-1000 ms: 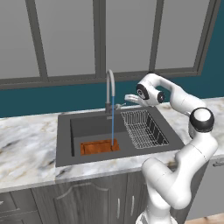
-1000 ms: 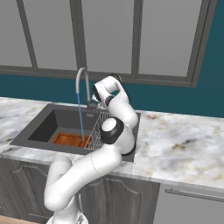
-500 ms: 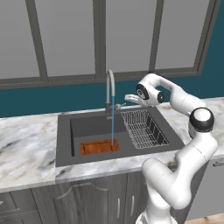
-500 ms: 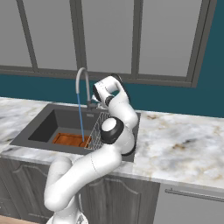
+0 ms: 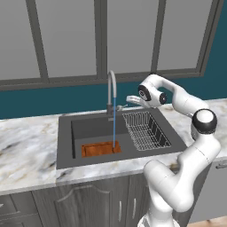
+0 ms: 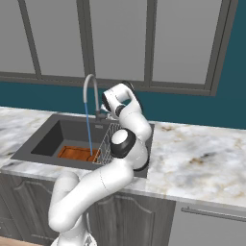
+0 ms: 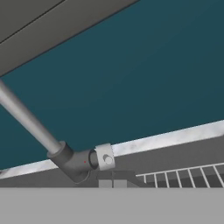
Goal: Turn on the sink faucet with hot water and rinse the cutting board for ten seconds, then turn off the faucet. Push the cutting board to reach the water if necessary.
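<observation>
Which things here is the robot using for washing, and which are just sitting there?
For the washing:
sink faucet
water, running onto the board
cutting board, lying in the sink
gripper, shut, beside the faucet's base

Just sitting there:
wire dish rack
marble counter
cabinets

Even, shadowless rendered light, sharp, perhaps slightly flat.

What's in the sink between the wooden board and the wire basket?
Nothing but bare dark sink floor between the cutting board and the wire dish rack, as the left base view shows. The water lands on the board's right end.
</observation>
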